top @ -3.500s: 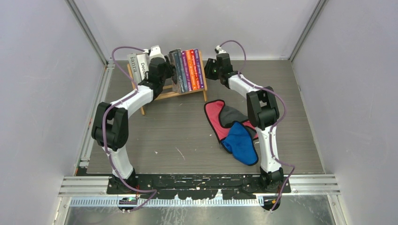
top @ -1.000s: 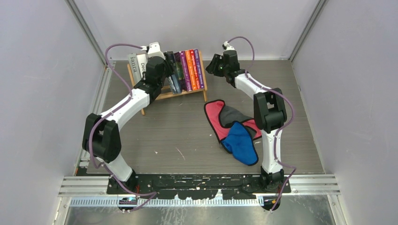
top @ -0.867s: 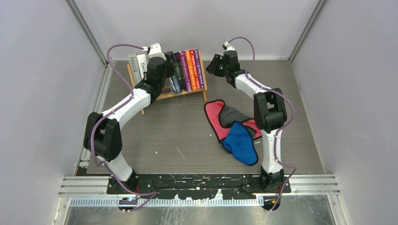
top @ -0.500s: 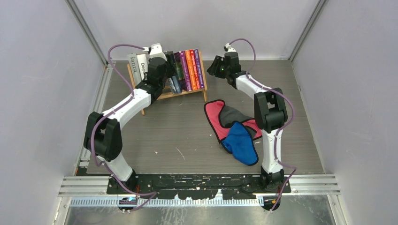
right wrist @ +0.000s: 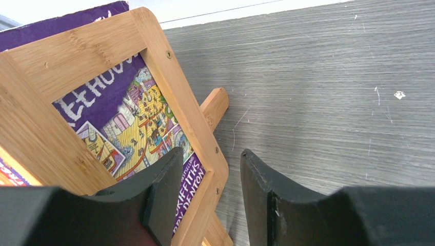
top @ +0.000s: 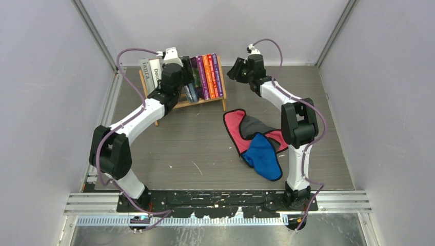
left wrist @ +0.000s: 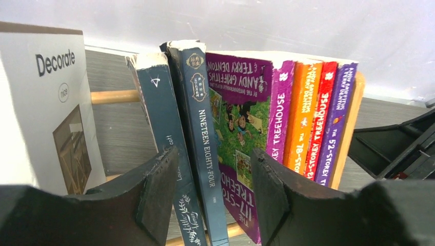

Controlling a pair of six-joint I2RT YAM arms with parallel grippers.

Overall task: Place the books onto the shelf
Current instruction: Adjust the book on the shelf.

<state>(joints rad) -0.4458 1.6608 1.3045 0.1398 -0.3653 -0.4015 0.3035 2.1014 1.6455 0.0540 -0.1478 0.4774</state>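
Change: the right arm has lifted a little away from the right end of the shelf (top: 205, 101). The left arm stays at the row, and its fingers have spread.

Left fingers (left wrist: 154, 189): released, standing either side of the Nineteen Eighty-Four spine (left wrist: 202, 128) without pinching it.
Right fingers (right wrist: 164, 189): apart, with the shelf's end-piece edge between them and bare table showing beside it, so not clamped.

The books (top: 208, 76) stand in the shelf at the far side of the table (top: 179, 138), and none lies loose. Judgement: the placing looks finished, or is down to straightening.

Left wrist only: the two dark spines lean left toward the Decorate book (left wrist: 46, 102), with a gap between. The arm hides this from above.
Top view only: the red cloth (top: 233, 125) and blue cloth (top: 262, 154), right of centre, the red one's corner close by the shelf's right leg.
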